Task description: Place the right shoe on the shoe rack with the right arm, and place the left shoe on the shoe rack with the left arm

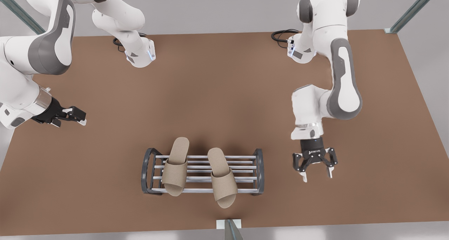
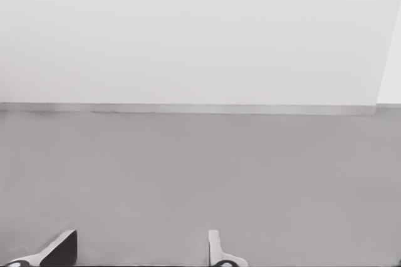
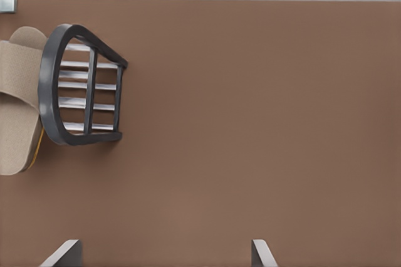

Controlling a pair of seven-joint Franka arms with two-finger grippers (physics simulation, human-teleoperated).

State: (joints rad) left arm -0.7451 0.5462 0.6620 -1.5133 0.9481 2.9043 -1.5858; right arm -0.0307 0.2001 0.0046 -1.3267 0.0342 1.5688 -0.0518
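Two alike beige slippers lie across the shoe rack (image 1: 245, 157), toes toward the table's near edge. One slipper (image 1: 176, 170) is on the rack's half toward the front view's left. The other slipper (image 1: 221, 184) lies in the middle, its toe overhanging the near bar. By look I cannot tell the right shoe from the left shoe. My right gripper (image 1: 316, 177) hangs open, pointing down, beside the rack on the front view's right. Its wrist view shows the rack's end frame (image 3: 50, 91), a slipper (image 3: 15, 91) and its open gripper (image 3: 163, 254). My left gripper (image 1: 80, 118) waits open and empty at the far left, its open gripper (image 2: 138, 251) facing a grey wall.
The brown table (image 1: 224, 92) spreads bare around the rack. Black cables (image 1: 280, 34) lie by the arm bases at the back. A small metal post (image 1: 229, 227) stands at the near edge, just in front of the rack.
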